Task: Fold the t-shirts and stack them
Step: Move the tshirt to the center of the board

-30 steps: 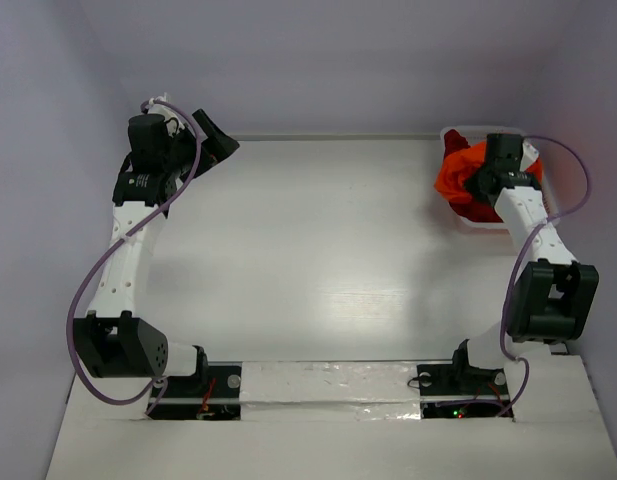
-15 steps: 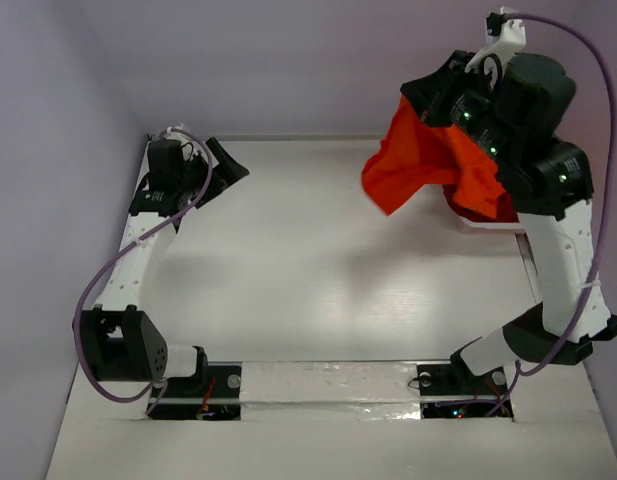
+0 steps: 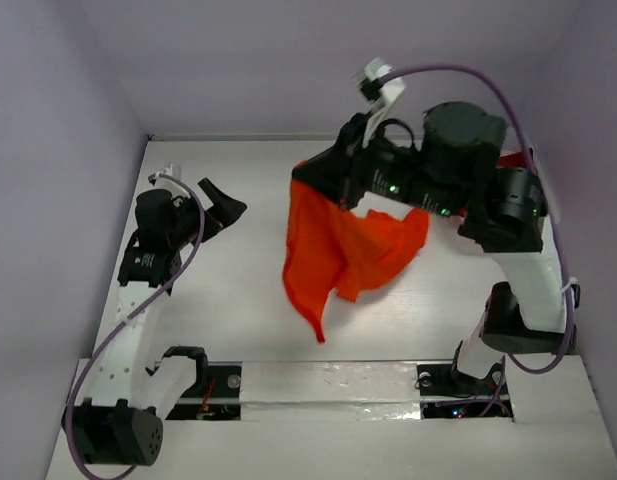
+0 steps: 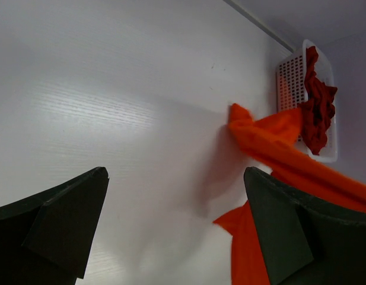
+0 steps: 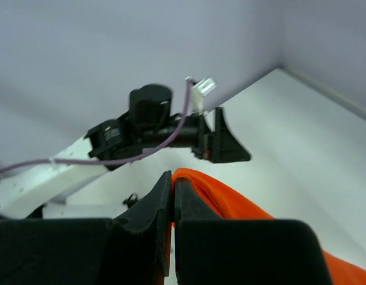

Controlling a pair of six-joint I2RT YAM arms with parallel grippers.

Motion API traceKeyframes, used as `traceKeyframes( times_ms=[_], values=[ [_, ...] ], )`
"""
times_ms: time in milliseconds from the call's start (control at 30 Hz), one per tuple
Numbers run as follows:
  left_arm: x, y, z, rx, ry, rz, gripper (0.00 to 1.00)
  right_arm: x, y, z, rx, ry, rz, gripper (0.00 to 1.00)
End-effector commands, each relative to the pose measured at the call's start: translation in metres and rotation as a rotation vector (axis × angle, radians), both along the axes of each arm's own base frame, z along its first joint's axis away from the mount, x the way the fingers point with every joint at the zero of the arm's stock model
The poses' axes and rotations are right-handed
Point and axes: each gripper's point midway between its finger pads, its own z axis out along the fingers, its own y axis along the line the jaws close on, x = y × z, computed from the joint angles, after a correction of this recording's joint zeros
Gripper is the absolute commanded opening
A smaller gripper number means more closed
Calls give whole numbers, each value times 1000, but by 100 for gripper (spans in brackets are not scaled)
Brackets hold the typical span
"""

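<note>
1. Nearest, on the left, the left gripper (image 3: 222, 203) hovers well above the counter (image 3: 238, 300), its jaws spread wide and empty, facing right.
2. In the middle, the orange t-shirt (image 3: 348, 250) hangs bunched above the counter. Its long axis runs from the pinched top down to a pointed tail toward the arm bases. It lies to the left gripper's right, apart from it, so the left arm seems best placed to take a free edge for spreading.
3. Above it, the right gripper (image 5: 172, 181) is clamped on the shirt's top edge.
4. Farthest right, the dark red t-shirt (image 4: 318, 110) lies in the white basket (image 4: 292, 74).
</note>
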Motion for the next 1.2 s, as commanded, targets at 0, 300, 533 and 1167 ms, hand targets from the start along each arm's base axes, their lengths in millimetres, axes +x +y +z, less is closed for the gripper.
traceKeyframes(
  times_ms=[0,300,533,1167],
  values=[
    [-24,-1,2,-16,-26,-5,98,-30,24,4,-8,-58,70,0],
    [-47,-1,-27,-19,44,4,98,-86,70,-8,-17,-48,181,0],
    [-36,14,22,53,-19,66,98,-55,49,-4,-22,-66,1,0],
    [-46,-19,66,-18,-116,-80,92,90,-29,-44,-124,40,-500,0]
  ],
)
